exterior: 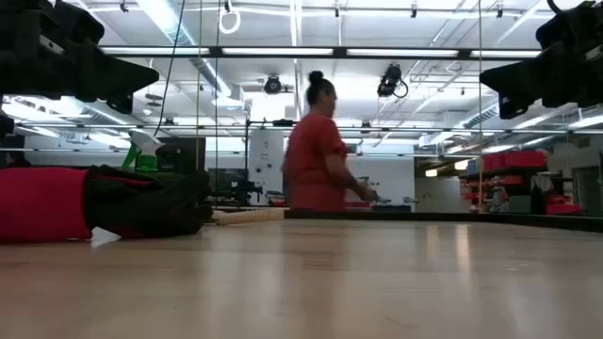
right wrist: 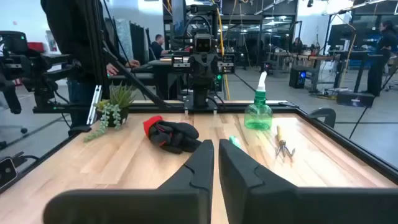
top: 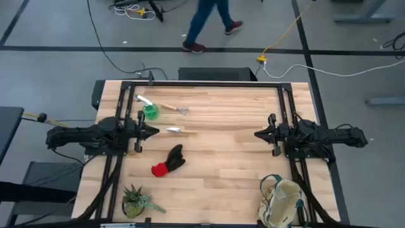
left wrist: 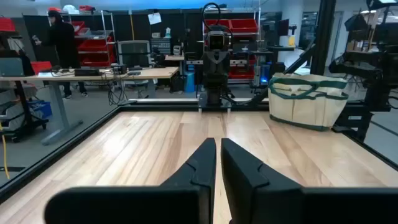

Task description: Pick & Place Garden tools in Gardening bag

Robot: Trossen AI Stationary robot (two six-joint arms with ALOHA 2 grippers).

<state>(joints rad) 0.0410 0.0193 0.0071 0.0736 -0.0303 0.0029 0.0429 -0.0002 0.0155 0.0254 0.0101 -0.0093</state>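
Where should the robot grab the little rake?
Probably by the wooden handle of the rake, coming straight down from above. It lies flat on the table, and the handle is the long straight part, away from the metal prongs. The left pincer is nearer; the spray bottle sits close beside it.

Light wood table (top: 221,152) with a black frame round its edges. Near the far-left corner: green sprayer (top: 149,109) with white handle, rake (top: 174,109) just beside it toward the centre. Trowel (top: 180,130) a bit nearer, left of centre. Red-and-black gloves (top: 169,161) nearer still, left of centre. Potted plant (top: 135,199) at the near-left corner. Beige bag (top: 282,202) with green trim at the near-right corner, well apart from the tools.
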